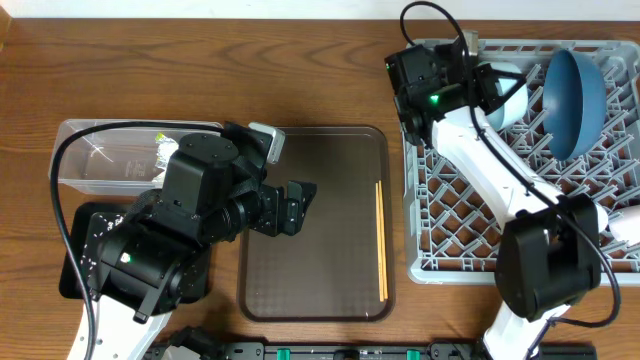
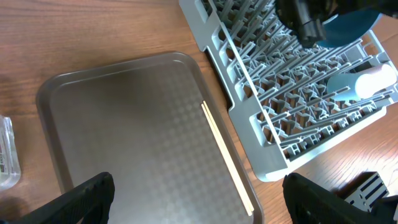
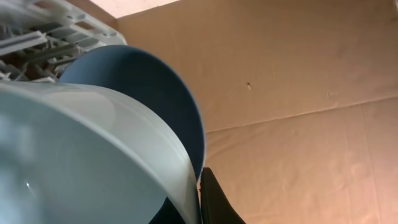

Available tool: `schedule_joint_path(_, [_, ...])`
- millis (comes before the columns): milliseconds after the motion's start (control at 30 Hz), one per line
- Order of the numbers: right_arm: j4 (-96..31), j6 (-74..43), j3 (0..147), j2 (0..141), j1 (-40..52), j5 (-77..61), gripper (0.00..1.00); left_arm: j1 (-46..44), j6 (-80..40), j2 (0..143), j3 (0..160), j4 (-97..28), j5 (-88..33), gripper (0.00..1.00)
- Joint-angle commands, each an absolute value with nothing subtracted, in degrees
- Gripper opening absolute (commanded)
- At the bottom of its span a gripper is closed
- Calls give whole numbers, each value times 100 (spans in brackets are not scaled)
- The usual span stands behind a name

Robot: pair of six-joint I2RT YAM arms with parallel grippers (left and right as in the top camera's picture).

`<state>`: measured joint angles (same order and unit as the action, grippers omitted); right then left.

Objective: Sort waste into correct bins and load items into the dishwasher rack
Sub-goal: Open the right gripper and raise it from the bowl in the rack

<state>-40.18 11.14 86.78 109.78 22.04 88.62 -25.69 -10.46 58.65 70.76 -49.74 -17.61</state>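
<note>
Although most of the job looks done, a couple of pieces are not yet home. The brown serving tray point(image 1: 310, 290) is bare except for the chopsticks point(image 1: 381, 240) lying along its right edge, and nothing that reads as waste shows on it or on the wooden surface point(image 1: 200, 60). Crumpled paper with a green-yellow wrapper point(image 1: 160, 150) sits inside the clear tub point(image 1: 85, 165) at far left. The black tray point(image 1: 72, 265) beside it is mostly hidden under the left arm, so the carrot, rice and food scrap cannot be checked. I would guess they are in there.

In the dishwasher rack point(image 1: 470, 262) the blue plate point(image 1: 575, 100) stands on edge among the pegs near the back. One pale cup point(image 2: 367, 84) lies on its side toward the rack's far right; a second cup I cannot find. The right claw point(image 1: 488, 88) is clenched. In its wrist view a finger sits right against the thin rim of a small pale bowl point(image 1: 508, 95), held over the rack's back-left part just beside the plate — so it appears to be pinching that rim, with the bowl not yet released.

The left claw point(image 1: 295, 205) hangs over the tray's left half with its fingers spread wide, grasping nothing, well apart from the chopsticks. Those look like the last item to load once the bowl is set down.
</note>
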Motion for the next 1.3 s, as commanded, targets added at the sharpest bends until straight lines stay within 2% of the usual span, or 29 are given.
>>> schedule_joint_path(0, [-4034,1253,8624,11076,2235,9080,1,-2580,-919,5830,7148,-5000,-1684,88])
schedule_joint_path(1267, [-4007,1380,8377,11740,2045,8847,1,-2580,-878,5835,7148,-5054,-1684,88])
